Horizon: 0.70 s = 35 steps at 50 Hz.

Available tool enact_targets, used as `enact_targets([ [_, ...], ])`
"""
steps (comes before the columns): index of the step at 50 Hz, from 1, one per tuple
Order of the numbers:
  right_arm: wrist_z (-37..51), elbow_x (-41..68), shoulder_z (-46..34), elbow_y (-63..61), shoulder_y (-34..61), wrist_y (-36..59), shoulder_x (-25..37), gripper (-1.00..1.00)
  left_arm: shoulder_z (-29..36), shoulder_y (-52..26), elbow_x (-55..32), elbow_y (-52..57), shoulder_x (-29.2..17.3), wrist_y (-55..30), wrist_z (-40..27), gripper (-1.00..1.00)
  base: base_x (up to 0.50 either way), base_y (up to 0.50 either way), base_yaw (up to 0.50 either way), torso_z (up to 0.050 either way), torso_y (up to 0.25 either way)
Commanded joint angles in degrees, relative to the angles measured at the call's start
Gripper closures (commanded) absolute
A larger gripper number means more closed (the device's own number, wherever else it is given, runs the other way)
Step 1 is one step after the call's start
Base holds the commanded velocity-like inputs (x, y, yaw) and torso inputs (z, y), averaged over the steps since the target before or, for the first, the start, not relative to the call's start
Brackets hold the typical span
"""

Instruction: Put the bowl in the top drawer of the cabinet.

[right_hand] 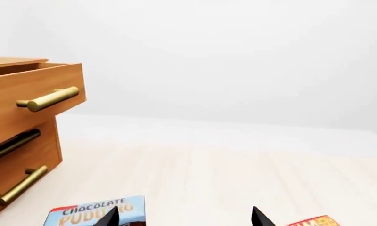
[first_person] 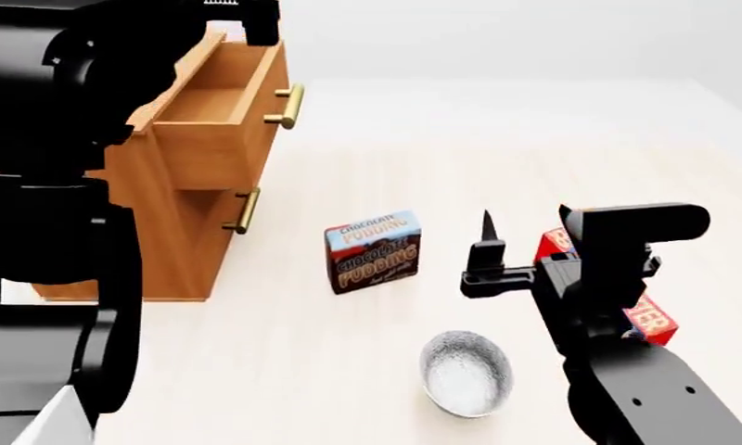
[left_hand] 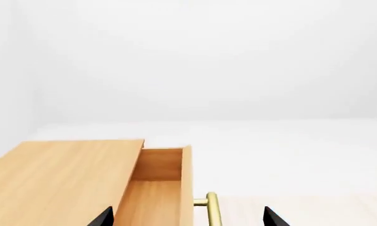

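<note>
Right gripper [first_person: 519, 243] of mine hangs spread and empty over the floor.
From it, I see the pudding box at 7 o'clock, the top drawer [first_person: 223, 116] pulled out at 10; left gripper [left_hand: 187, 217] also spread.

Light is bright, even and diffuse in all three views, with no visible lamp or clear direction. The white walls and pale floor [first_person: 495, 148] wash out almost to one tone, so the far corner reads only as a faint grey band. Shadows are soft and weak: a dim one under the bowl [first_person: 466, 374], another beside the pudding box [first_person: 373, 250], and darker shading inside the top drawer [first_person: 216, 102] and down the cabinet [first_person: 160, 232] front. No glare spots, only a mild sheen on the brass handles. Edges are sharp, without blur, grain or bending at the borders.
</note>
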Motion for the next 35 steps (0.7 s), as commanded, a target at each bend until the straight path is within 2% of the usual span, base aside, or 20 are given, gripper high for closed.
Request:
enact_targets([
  [1,-0.71,0.51,0.01,-0.60,-1.31,-1.26,0.92,-1.00,-0.11,-4.59,0.89,-9.99,1.18,1.88,-1.50,-1.00,0.50,0.00,0.00,0.000,0.000],
  [28,-0.33,-1.21,-3.10,-1.76,-2.92,-4.28,2.90,-1.00,1.16,-6.87,2.36,-27.47,2.49,10.75,-2.49,-1.00,0.50,0.00,0.00,0.000,0.001],
  [35,0.35,-1.92,-3.39,-1.39,-3.02,-5.63,2.80,-1.00,1.31,-9.58,3.02,-40.06,3.41,17.75,-1.87,-1.00,0.50,0.00,0.00,0.000,0.000],
])
